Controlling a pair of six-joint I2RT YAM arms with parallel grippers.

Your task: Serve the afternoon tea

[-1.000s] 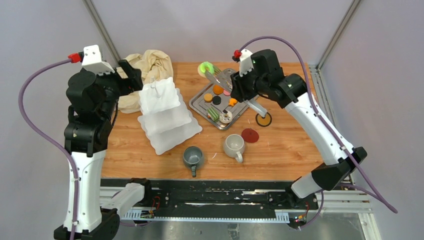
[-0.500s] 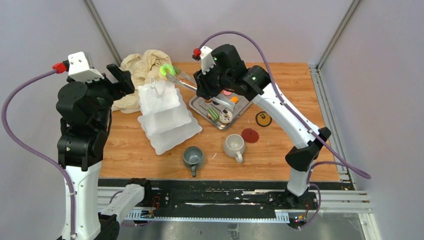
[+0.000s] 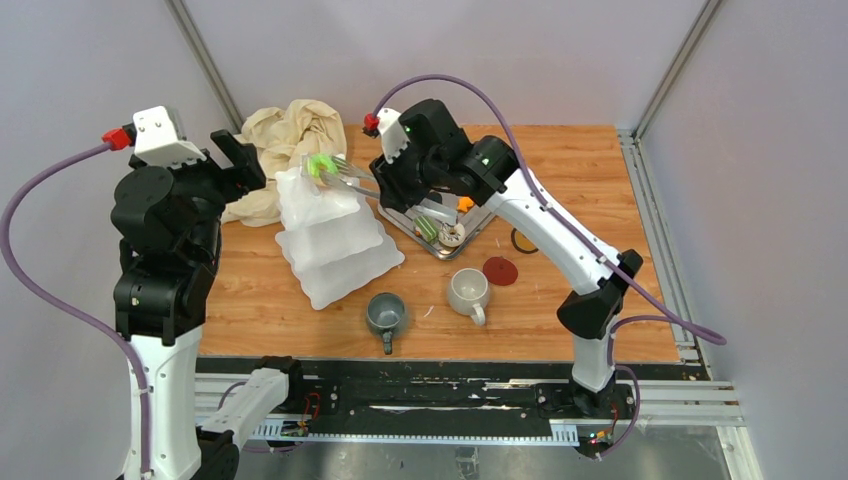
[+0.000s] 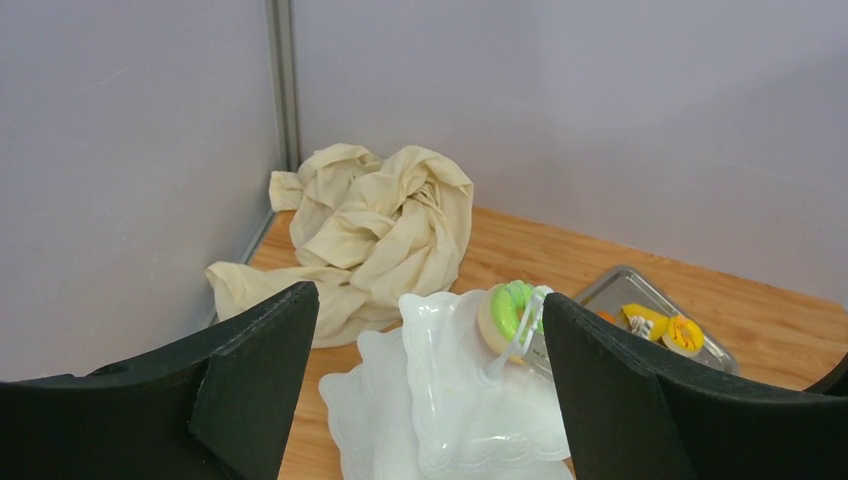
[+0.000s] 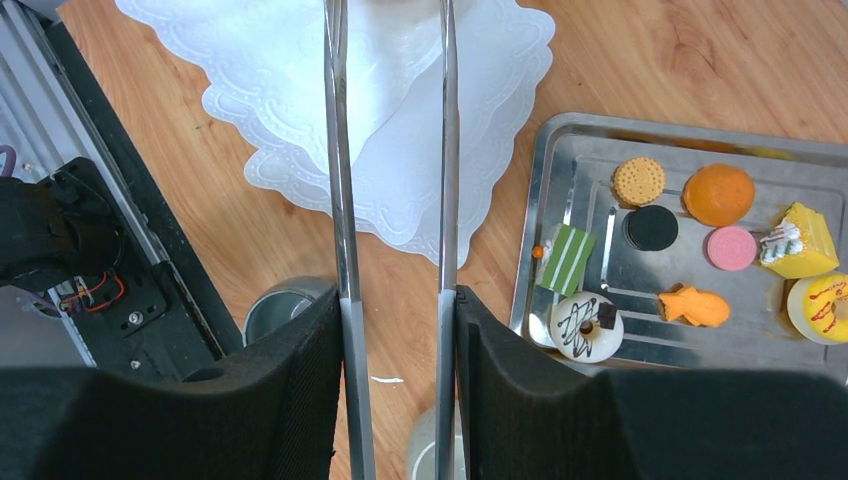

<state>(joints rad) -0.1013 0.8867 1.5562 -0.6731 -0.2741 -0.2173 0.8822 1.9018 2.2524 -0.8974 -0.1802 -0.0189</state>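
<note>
A green ring doughnut (image 3: 322,165) is pinched in the tips of metal tongs (image 3: 350,172), at the far edge of the top tier of the white three-tier stand (image 3: 335,235). My right gripper (image 3: 378,185) is shut on the tongs' arms (image 5: 343,200). In the left wrist view the doughnut (image 4: 512,310) sits just behind the stand's wire handle. Whether it rests on the tier I cannot tell. My left gripper (image 3: 245,160) hangs open left of the stand, holding nothing. A grey mug (image 3: 386,313) and a white mug (image 3: 467,290) stand in front.
A steel tray (image 5: 600,150) right of the stand holds an orange pastry (image 5: 718,193), a yellow cake (image 5: 800,240), a pink disc (image 5: 730,247) and others. A beige cloth (image 3: 290,130) lies behind the stand. A red disc (image 3: 500,270) lies near the white mug.
My right arm has swung left from over the tray to the stand's top tier, carrying the green doughnut in the tongs. The left arm drew back slightly.
</note>
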